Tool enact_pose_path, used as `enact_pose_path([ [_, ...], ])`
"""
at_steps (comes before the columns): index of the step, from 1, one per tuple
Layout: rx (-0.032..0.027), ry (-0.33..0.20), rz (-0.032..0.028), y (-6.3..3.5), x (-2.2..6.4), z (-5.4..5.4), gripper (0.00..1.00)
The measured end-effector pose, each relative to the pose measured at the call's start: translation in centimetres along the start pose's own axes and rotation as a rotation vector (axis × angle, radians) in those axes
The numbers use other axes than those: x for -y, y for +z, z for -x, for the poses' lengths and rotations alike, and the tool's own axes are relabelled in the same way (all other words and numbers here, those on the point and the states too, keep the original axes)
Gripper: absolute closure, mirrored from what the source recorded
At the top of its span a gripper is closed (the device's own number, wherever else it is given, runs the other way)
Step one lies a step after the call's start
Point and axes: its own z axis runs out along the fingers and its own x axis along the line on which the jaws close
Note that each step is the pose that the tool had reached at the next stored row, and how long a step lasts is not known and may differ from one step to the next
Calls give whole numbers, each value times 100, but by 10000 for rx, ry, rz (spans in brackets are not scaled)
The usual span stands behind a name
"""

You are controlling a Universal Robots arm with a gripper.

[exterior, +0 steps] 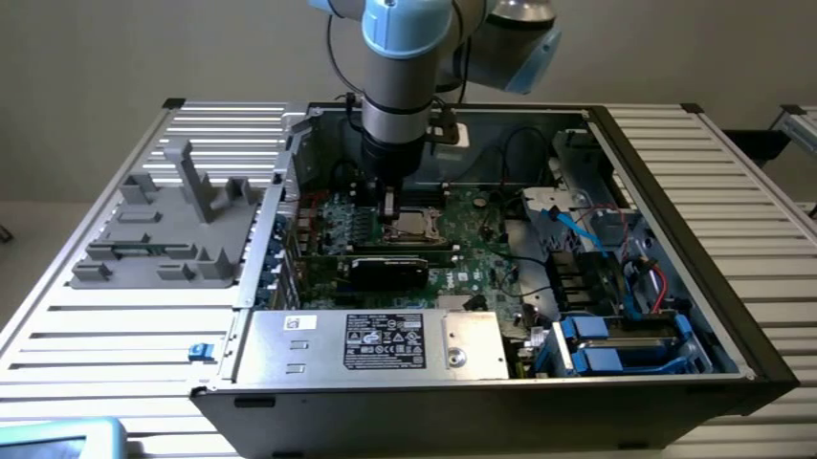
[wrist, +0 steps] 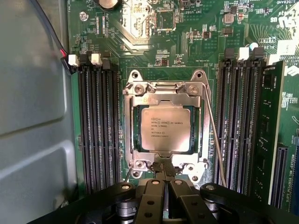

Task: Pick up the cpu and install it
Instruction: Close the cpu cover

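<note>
gripper (wrist: 163, 168) hanging at the edge of the socket frame (wrist: 163, 95), exterior view's centre, jaws pressing together, seemingly empty, cpu (wrist: 166, 129) sitting inside, memory slots (wrist: 98, 130) crowding both sides

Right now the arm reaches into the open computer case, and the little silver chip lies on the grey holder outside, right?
Not quite. The arm does reach into the case, but the cpu lies inside the socket frame on the motherboard, not on the grey holder. The wrist view shows it, close to the gripper.
</note>
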Motion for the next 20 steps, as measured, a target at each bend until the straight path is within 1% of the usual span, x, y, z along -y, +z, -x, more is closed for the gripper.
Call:
enact_pose_path([
  [11, 2, 6, -1, 32, -2, 6, 89],
  [14, -1, 22, 2, 20, 8, 3, 89],
  [20, -1, 21, 1, -237, 77, -29, 89],
])
